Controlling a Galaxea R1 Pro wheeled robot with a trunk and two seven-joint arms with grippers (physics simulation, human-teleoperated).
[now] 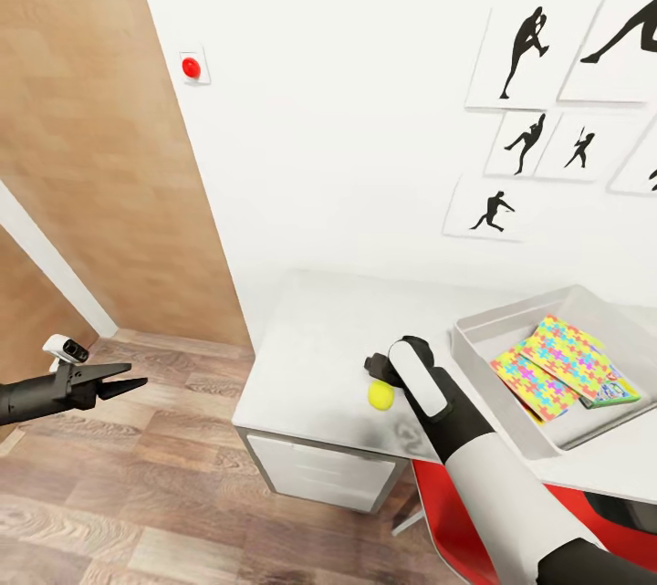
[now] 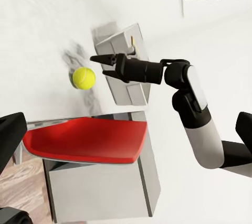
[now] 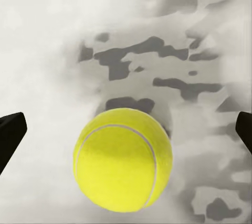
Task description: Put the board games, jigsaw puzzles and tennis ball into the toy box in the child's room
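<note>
The tennis ball [image 1: 380, 395] lies on the white-grey worktop [image 1: 310, 357] near its front edge, well apart from the toy box [image 1: 511, 329]; our right hand [image 1: 372, 366] hangs just above the ball, and in the right wrist view the ball [image 3: 123, 159] sits between the two dark fingertips [image 3: 10, 132], which stand wide apart and touch nothing; inside the toy box we see two jigsaw puzzles [image 1: 557, 361] overlapping a board game [image 1: 613, 391]; our left hand [image 1: 123, 380] hovers over the wood floor [image 1: 137, 475], away from the worktop, fingers wide apart and empty; a red chair [image 2: 84, 139] sits under the worktop.
</note>
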